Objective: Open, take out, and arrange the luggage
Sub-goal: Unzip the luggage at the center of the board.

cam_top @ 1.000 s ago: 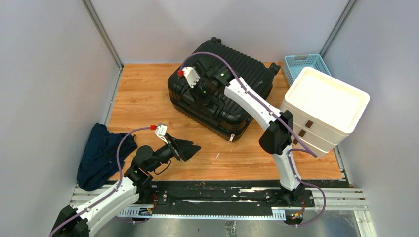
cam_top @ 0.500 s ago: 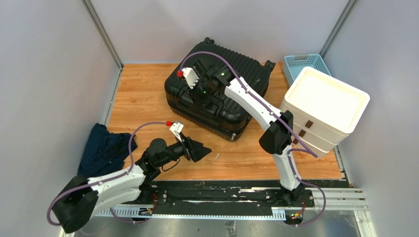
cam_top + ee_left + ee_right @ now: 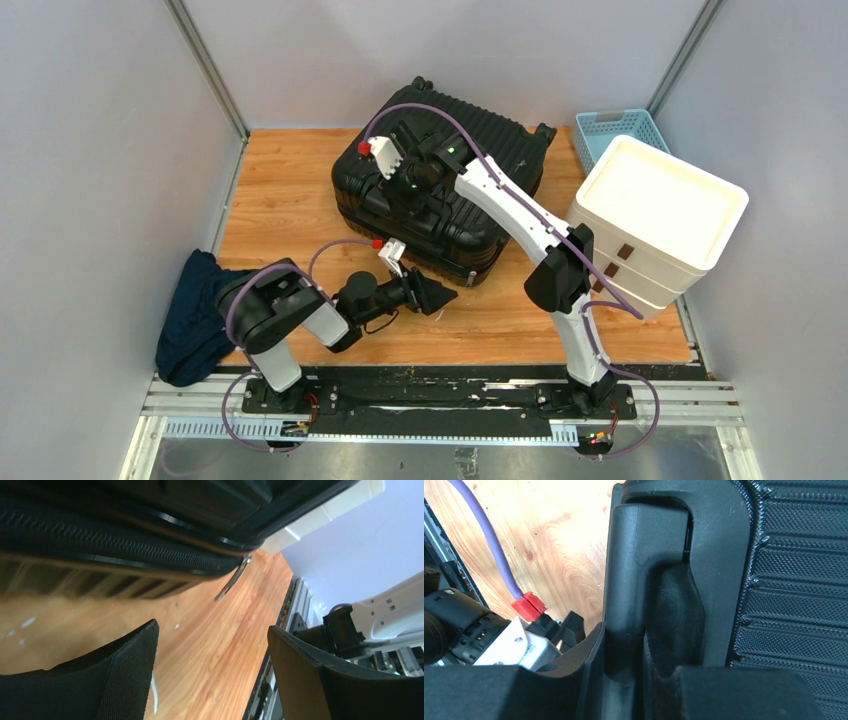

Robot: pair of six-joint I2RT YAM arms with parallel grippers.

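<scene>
Black and bumpy, the luggage (image 3: 505, 130) lies flat on the wooden table (image 3: 290, 190), toward 12 o'clock. Its shell looks hard and ribbed, and its zip (image 3: 115, 540) is closed, so this is the opening step. The right gripper (image 3: 634, 690) squeezes the smooth, fat handle (image 3: 624, 580). The left gripper (image 3: 210, 675) is spread wide, holds nothing, and sits at the case's 6 o'clock side. Next it should pinch the thin, shiny zip tab (image 3: 232, 577) and pull it along.
</scene>
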